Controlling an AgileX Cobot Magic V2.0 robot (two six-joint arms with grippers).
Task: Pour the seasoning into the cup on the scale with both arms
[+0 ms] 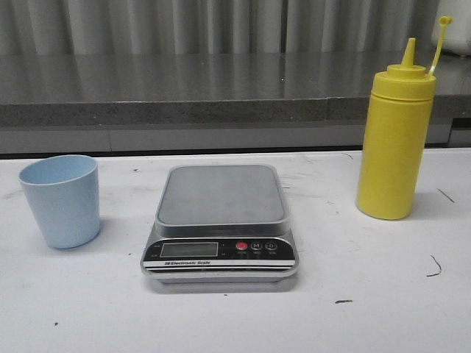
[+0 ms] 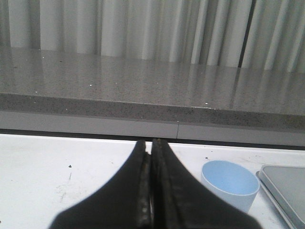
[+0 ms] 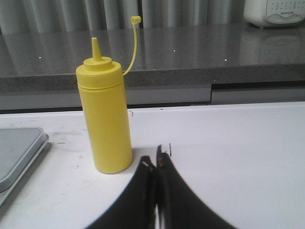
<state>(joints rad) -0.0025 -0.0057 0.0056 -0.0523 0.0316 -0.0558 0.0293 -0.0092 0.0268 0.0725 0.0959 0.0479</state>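
Scale centred on white tabletop, platform bare, display blank, red button beside two dark ones on black front strip. Cup upright to its left, well apart, not on the platform; bottle upright to its right, also well apart, nozzle uncapped, tethered cap hanging up and to one side on its thin strap. Neither arm visible from the front.

Left gripper: jaws pressed together, tips meeting in a thin seam, gripping nothing, hovering over bare tabletop. Cup just ahead of and to the right of those jaws, near but not touching, mouth showing, inside looking empty. Corner of scale just beyond the cup, farther right of the jaws.

Right gripper: jaws likewise drawn together, only a hairline gap between tips, holding nothing. Bottle standing just ahead of and to the left of these jaws, close beside but apart, base on the tabletop, cap strap curving up toward the right. Edge of scale farther left, beyond the bottle from the jaws. Few dark scuffs on the tabletop near the tips.

Grey speckled ledge behind the tabletop in all three views, pale pleated curtain above it. Pale object on the ledge far ahead and right of the right jaws, cut off, kind unclear.
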